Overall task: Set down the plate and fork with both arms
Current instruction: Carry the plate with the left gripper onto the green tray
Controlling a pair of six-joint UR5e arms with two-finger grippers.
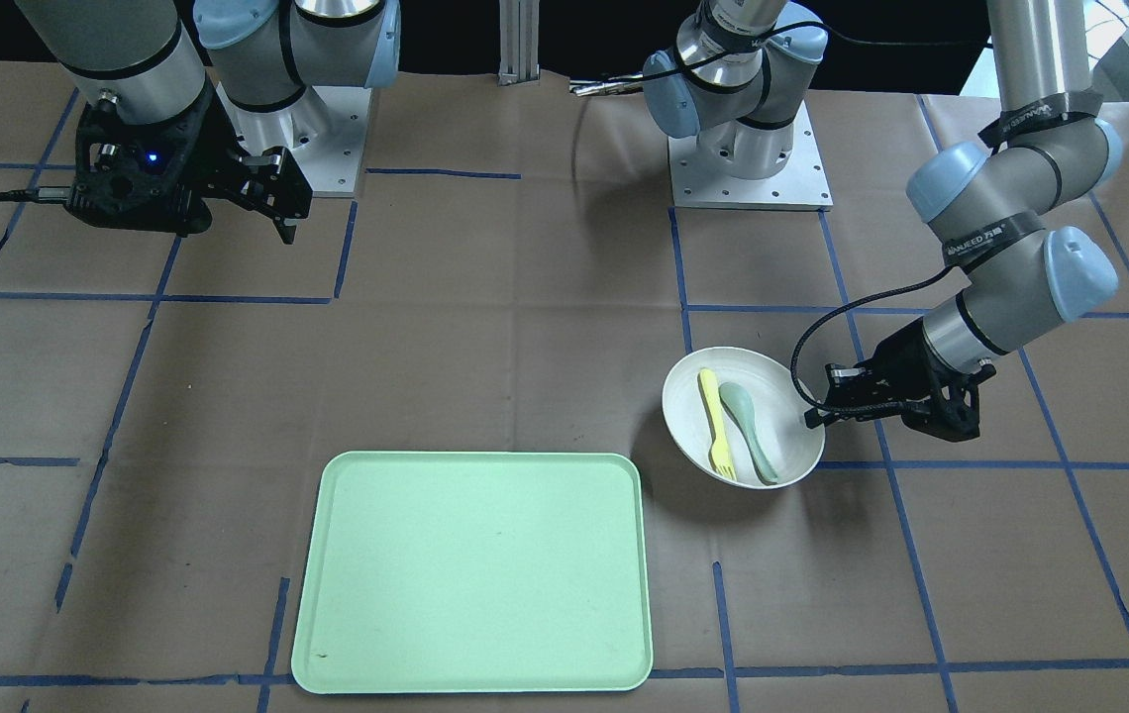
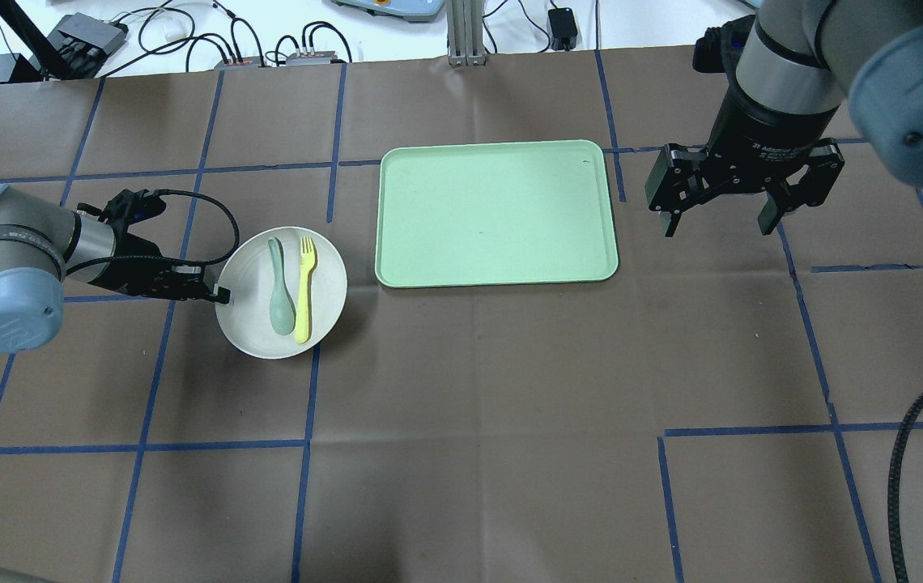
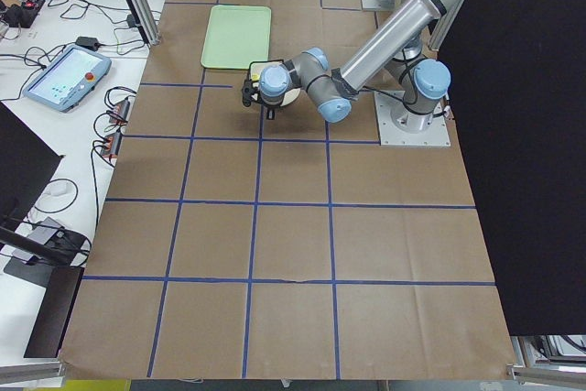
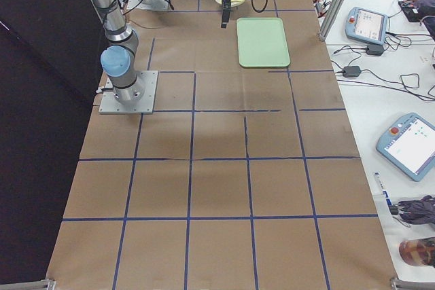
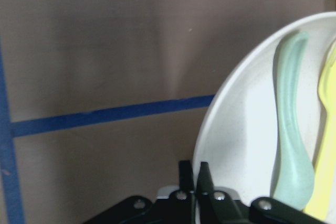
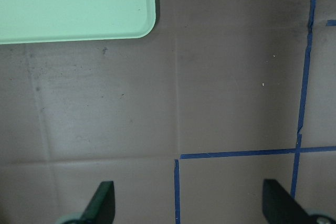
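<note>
The off-white plate is on the robot's left side of the table, left of the green tray. The pale-yellow fork and a grey-green spoon lie side by side in it. My left gripper is shut on the plate's near-left rim; in the left wrist view the fingers pinch the rim of the plate. I cannot tell whether the plate is lifted off the table. My right gripper is open and empty, held above the table just right of the tray.
The tray holds nothing; its corner shows in the right wrist view. Brown paper with blue tape lines covers the table. The two arm bases stand at the robot's edge. Cables and devices lie beyond the far edge.
</note>
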